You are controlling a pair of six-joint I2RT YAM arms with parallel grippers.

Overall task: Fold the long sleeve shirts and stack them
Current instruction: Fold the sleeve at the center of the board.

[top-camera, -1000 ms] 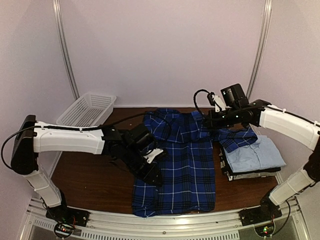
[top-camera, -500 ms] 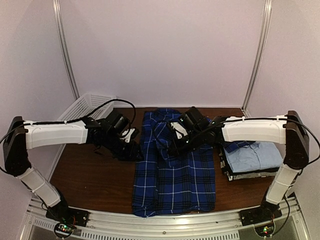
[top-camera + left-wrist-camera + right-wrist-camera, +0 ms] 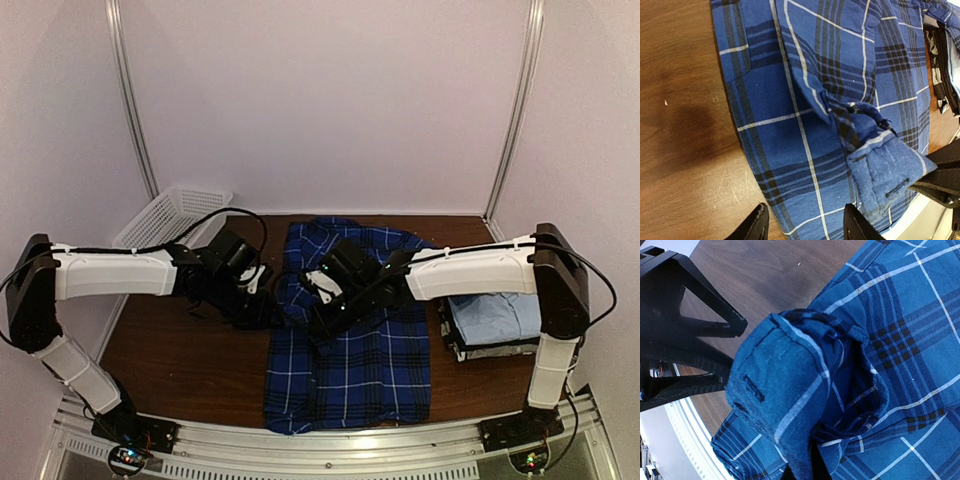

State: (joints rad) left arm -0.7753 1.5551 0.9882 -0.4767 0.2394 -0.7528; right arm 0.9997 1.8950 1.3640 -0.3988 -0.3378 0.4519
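Observation:
The blue-and-black plaid shirt [image 3: 350, 350] lies flat on the brown table, collar at the far end. My right gripper [image 3: 325, 300] is shut on the shirt's right sleeve cuff [image 3: 775, 375] and holds it across the body, near the shirt's left edge. The cuff also shows in the left wrist view [image 3: 885, 170]. My left gripper [image 3: 258, 305] is open and empty, just above the shirt's left edge [image 3: 750, 150]. A stack of folded shirts with a light blue one [image 3: 495, 318] on top sits at the right.
A white lattice basket [image 3: 170, 215] stands at the back left. The two grippers are close together over the shirt's left side. Bare wood table [image 3: 180, 350] lies left of the shirt.
My right gripper has carried the sleeve from the right stack leftwards across the shirt. My left gripper has pulled back left off the shirt's side.

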